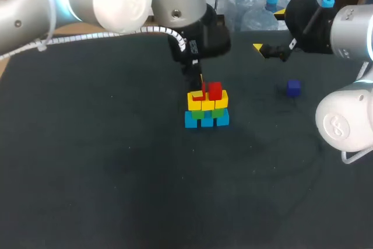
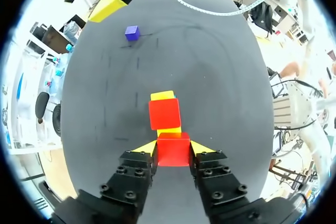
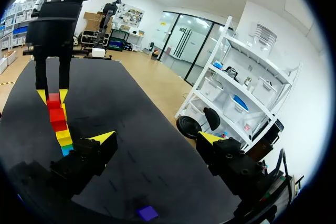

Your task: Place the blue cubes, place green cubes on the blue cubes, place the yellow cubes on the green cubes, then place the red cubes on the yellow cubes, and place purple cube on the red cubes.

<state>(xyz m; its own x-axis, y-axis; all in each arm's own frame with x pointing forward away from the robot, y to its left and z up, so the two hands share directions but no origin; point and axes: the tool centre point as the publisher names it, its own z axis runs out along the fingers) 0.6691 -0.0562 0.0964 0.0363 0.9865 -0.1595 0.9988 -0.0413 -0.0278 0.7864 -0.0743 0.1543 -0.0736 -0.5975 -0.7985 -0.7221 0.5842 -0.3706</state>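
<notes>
One red cube (image 2: 173, 150) pinched in left fingers (image 2: 146, 148) over the stack (image 1: 207, 112): lower straight, seat flush at 9 o'clock of placed red cube (image 1: 215, 90), with right fingers (image 3: 105, 140) spread, purple cube (image 1: 293, 88) at 3 o'clock.

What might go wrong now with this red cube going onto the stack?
The left tool, shut on a red cube, sits close to the placed red cube; lowering might knock it off the yellow cubes. Releasing could also jolt the narrow stack.
</notes>
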